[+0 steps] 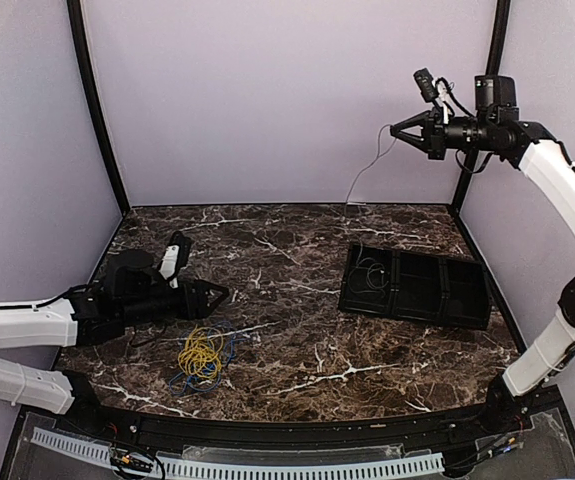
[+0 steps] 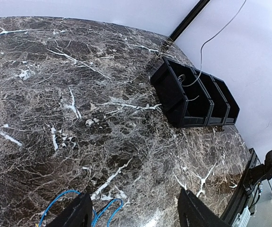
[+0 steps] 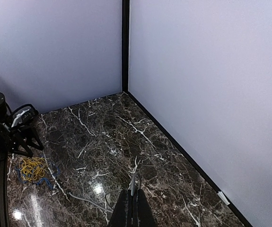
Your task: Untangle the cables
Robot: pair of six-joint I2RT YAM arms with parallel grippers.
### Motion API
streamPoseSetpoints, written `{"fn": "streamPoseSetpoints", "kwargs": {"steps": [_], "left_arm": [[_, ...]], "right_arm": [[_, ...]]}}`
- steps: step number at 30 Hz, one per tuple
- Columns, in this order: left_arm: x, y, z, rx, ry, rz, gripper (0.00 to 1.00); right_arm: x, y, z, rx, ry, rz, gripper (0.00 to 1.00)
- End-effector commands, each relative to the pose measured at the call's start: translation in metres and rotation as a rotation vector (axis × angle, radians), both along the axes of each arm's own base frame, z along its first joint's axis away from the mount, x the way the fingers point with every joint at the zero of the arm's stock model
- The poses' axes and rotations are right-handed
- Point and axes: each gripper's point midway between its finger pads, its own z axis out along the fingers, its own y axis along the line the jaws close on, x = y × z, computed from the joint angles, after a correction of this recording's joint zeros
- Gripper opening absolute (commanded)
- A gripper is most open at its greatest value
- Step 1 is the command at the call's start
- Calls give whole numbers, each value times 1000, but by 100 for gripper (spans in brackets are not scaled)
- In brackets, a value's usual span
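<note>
Clamp on grey cable (image 2: 202,52) by right hand (image 1: 394,131), raised apparently to feed tray (image 1: 417,312); left hand (image 1: 225,294) apart beside yellow-blue tangle (image 1: 202,355).

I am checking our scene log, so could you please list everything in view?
table: one, dark marble
tray: one, black, three compartments, right side of table
yellow cable: one, yellow, coiled front left on table
blue cable: one, blue, looped around the yellow cable
grey cable: one, pale grey, hanging from right gripper into tray's left compartment
left gripper: black, open, low beside the coils
right gripper: black, shut on grey cable, raised
</note>
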Motion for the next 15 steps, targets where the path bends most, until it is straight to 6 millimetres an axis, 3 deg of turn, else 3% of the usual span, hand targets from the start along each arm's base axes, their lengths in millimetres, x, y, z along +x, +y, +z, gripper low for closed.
{"fn": "streamPoseSetpoints", "kwargs": {"steps": [1, 15], "left_arm": [[5, 5, 18, 2, -52, 29, 64], [9, 11, 13, 30, -56, 64, 65]], "right_arm": [[4, -4, 6, 10, -45, -9, 0], [10, -10, -25, -22, 5, -33, 0]]}}
